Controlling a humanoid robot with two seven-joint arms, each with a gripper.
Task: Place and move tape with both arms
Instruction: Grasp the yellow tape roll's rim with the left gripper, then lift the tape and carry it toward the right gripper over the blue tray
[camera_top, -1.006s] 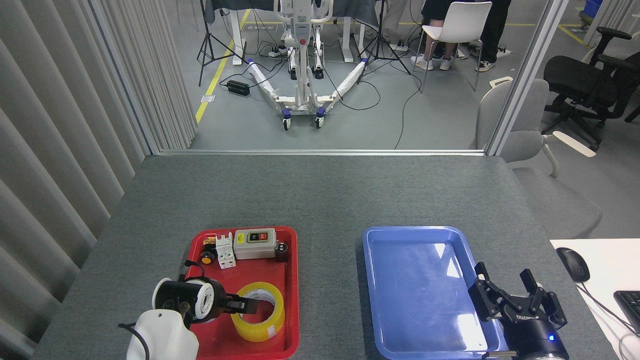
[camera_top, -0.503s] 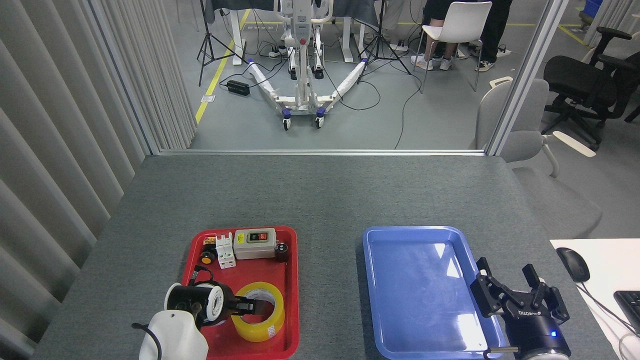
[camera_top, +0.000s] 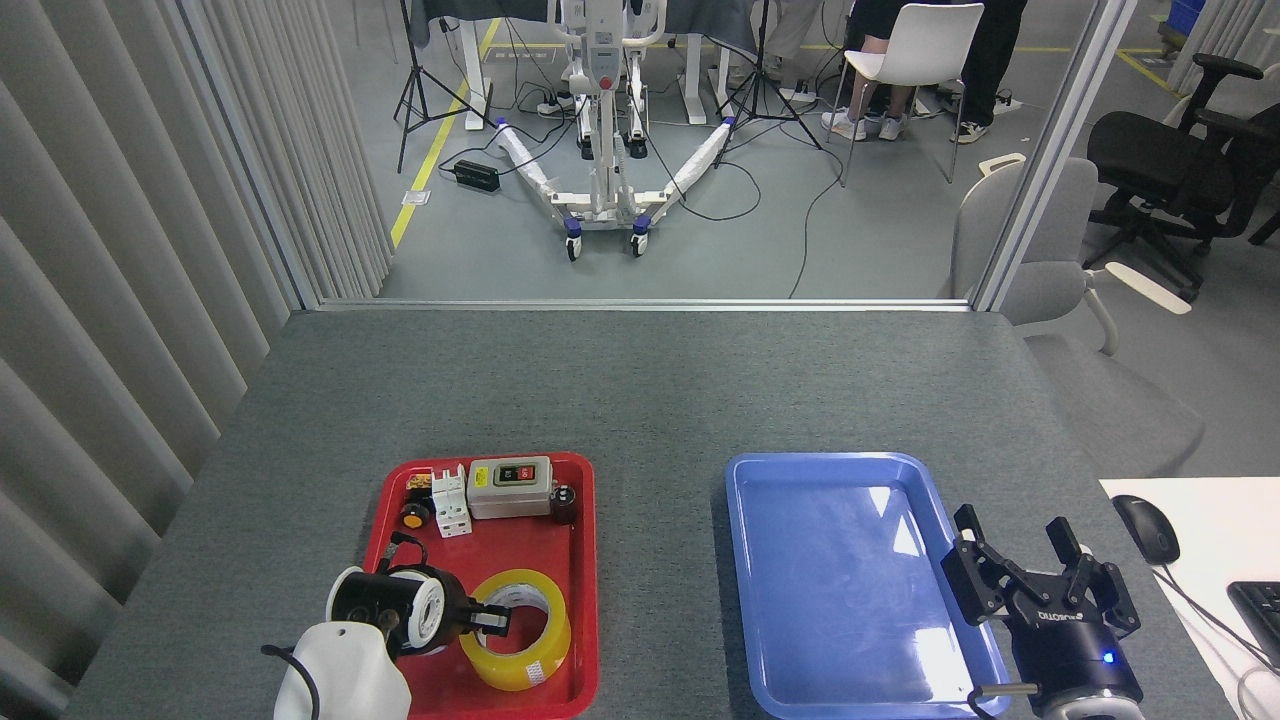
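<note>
Left tool (camera_top: 492, 620) seemingly pinches the tape (camera_top: 517, 642) wall, fingertips partly hidden; right tool (camera_top: 1035, 580) gapes empty.

Left hand (camera_top: 497, 619) grips the tape (camera_top: 517, 630) in the red tray (camera_top: 580, 560).

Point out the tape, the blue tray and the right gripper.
tape (camera_top: 540, 655): head view, yellow outer wall, near side.
blue tray (camera_top: 745, 580): head view, left rim.
right gripper (camera_top: 1030, 565): head view, midway between its fingertips.
</note>
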